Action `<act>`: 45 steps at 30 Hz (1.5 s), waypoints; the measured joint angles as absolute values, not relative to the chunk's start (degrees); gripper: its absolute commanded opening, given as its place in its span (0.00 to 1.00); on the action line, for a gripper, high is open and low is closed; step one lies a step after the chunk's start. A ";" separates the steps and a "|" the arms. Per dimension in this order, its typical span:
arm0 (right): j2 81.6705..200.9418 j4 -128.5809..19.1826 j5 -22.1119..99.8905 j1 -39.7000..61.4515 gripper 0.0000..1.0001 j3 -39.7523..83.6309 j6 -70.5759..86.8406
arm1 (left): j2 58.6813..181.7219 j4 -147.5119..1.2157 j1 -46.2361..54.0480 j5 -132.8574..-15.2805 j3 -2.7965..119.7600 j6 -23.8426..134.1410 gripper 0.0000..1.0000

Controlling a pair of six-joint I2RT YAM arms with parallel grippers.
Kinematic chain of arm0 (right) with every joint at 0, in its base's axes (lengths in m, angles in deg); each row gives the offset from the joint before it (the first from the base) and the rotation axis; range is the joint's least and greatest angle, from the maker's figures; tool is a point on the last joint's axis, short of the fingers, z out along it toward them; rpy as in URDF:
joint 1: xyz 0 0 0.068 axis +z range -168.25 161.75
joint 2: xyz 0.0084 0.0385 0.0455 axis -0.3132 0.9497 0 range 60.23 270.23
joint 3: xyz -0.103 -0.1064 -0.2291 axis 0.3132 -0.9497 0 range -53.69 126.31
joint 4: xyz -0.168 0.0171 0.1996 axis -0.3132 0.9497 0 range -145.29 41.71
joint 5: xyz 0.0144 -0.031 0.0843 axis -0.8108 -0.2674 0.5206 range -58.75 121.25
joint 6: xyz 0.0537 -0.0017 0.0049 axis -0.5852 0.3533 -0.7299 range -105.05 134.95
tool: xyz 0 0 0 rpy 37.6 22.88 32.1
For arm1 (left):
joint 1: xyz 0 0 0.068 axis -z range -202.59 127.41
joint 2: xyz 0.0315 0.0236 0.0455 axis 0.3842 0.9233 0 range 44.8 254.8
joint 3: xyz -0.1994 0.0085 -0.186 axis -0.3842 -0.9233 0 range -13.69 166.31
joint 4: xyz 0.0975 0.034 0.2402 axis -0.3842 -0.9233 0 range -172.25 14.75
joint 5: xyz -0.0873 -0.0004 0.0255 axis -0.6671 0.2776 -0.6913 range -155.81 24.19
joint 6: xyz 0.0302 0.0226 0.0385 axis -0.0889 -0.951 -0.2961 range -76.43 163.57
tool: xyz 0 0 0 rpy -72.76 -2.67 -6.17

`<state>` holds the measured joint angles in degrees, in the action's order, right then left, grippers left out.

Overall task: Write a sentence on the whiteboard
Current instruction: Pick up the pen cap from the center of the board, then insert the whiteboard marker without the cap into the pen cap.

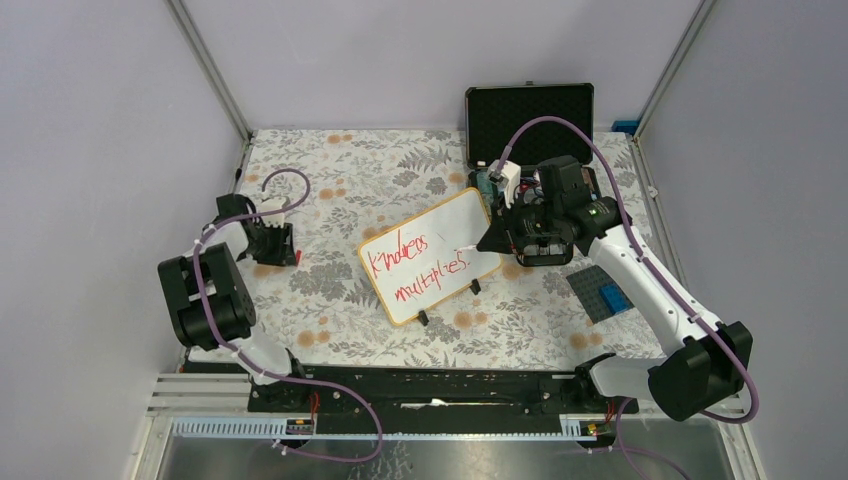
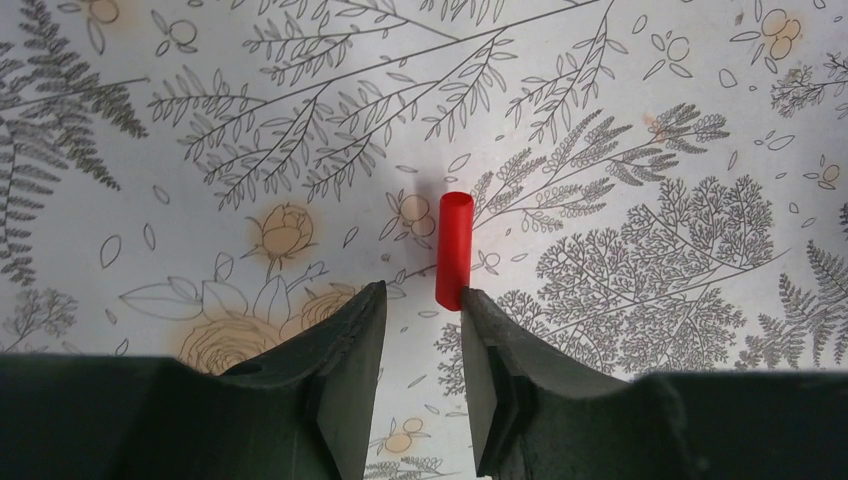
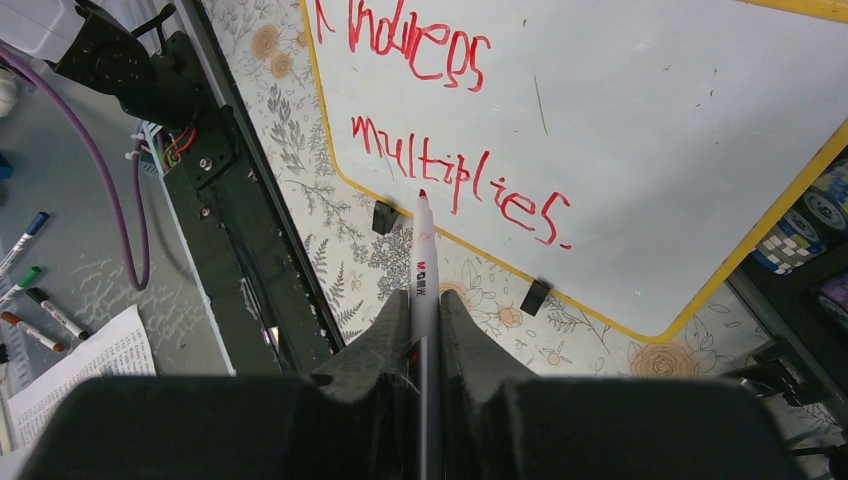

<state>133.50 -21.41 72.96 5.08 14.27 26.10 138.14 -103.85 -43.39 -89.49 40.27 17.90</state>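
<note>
The whiteboard (image 1: 462, 224) lies tilted at the table's middle, white with a yellowish rim and small black feet. The sentence (image 1: 415, 265) is in red in two lines, reading about "Kindness multiplies." In the right wrist view the whiteboard (image 3: 650, 150) and the sentence (image 3: 455, 185) fill the top. My right gripper (image 3: 424, 300) is shut on a white marker (image 3: 423, 255); its red tip hangs over the board's lower edge near "multiplies". In the top view my right gripper (image 1: 493, 238) is at the board's right end. My left gripper (image 2: 422, 295) is open and empty; a red marker cap (image 2: 454, 250) lies on the cloth just beyond its right fingertip.
An open black case (image 1: 530, 120) stands at the back right. A dark grey-blue block plate (image 1: 600, 292) with blue bricks lies right of the board. The black base rail (image 1: 420, 385) runs along the near edge. Several loose markers (image 3: 30, 280) and a sheet of paper lie beyond it.
</note>
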 measured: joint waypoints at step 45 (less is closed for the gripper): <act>134.75 -29.01 85.57 -1.13 0.00 18.66 13.78 | 119.58 -127.54 -10.74 -102.10 75.63 12.41 0.00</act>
